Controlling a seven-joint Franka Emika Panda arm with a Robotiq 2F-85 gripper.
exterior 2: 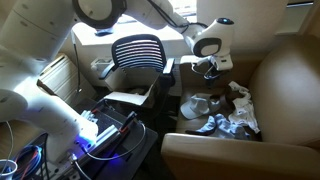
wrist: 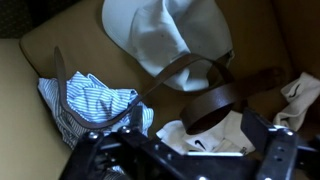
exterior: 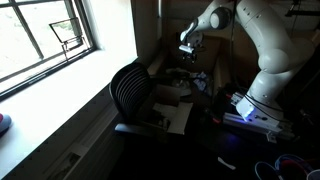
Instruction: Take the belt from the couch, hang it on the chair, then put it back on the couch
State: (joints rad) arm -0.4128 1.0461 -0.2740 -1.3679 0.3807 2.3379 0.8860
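A dark brown belt [wrist: 215, 98] lies looped on the tan couch [wrist: 60, 45] among clothes, with its strap running left over a blue striped shirt [wrist: 85, 105]. My gripper [wrist: 205, 140] hovers above the belt loop, its two black fingers wide apart and empty. In both exterior views the gripper [exterior 2: 210, 68] [exterior: 188, 50] hangs over the couch seat [exterior 2: 290, 80]. A black chair with a slatted back [exterior 2: 138, 52] [exterior: 130, 88] stands beside the couch.
A white cap [wrist: 165, 35], a white sock with a logo [wrist: 205, 142] and another white cloth [wrist: 300, 95] lie around the belt. An open cardboard box lies on the chair seat. A lit device with cables [exterior 2: 95, 135] stands by the robot base. A window [exterior: 45, 35] is nearby.
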